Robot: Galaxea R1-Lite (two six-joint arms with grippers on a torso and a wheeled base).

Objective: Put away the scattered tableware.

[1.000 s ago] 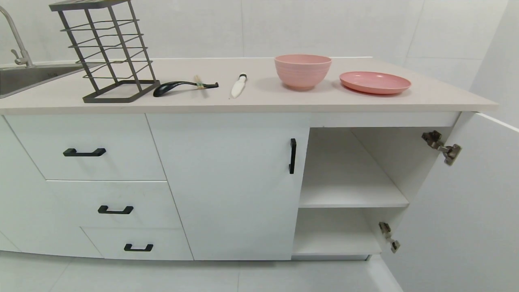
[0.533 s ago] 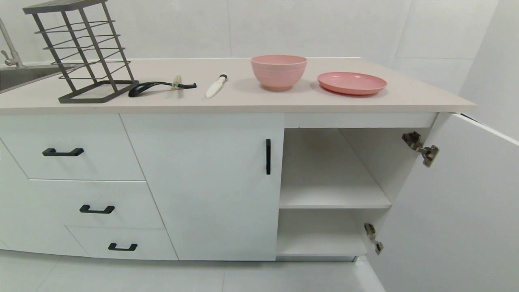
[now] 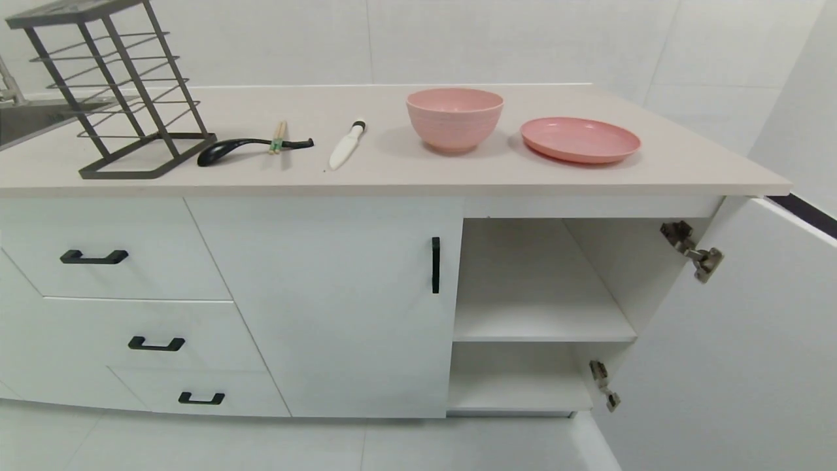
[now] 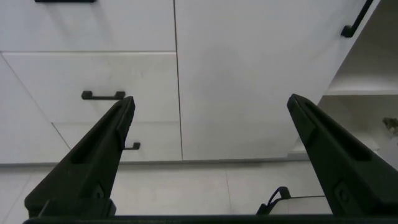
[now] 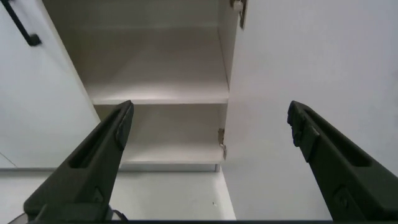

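pink bowl (image 3: 454,118) upright | pink plate (image 3: 580,139) beside it | white knife (image 3: 346,145) flat | black spoon (image 3: 225,149) crossing chopsticks (image 3: 279,137) | all on countertop (image 3: 686,171)

on the counter (image 3: 686,171), left to right: rack (image 3: 121,175), spoon (image 3: 225,149), knife (image 3: 345,147), bowl (image 3: 454,121), plate (image 3: 580,139) (cabinet (image 3: 536,288) below).

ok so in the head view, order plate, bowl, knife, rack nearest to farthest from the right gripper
1. plate, right end, above the cupboard the right gripper faces
2. bowl, just left
3. knife, mid counter
4. rack, far left
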